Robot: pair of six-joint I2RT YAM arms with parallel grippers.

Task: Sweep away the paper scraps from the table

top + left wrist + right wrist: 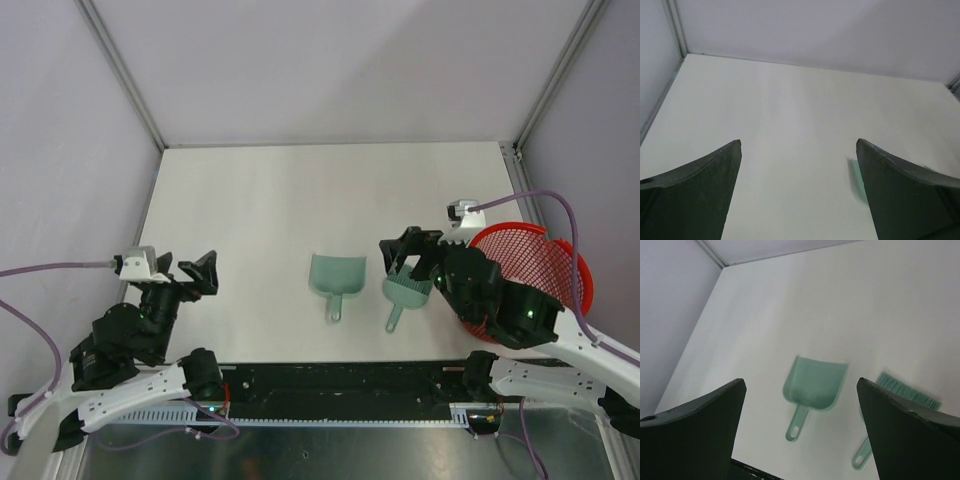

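My right pincer point(405, 248) gapes wide and empty above the pale green brush point(405, 290); my left pincer point(799, 145) is equally wide, well aside. I see no paper scraps on the desk point(300, 190), so I risk sweeping blind, or knocking the brush into the dustpan point(337, 275).

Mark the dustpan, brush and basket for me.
dustpan point(337, 273): top view, middle of the scoop.
brush point(405, 290): top view, on the bristle head.
basket point(528, 255): top view, on the red mesh wall.
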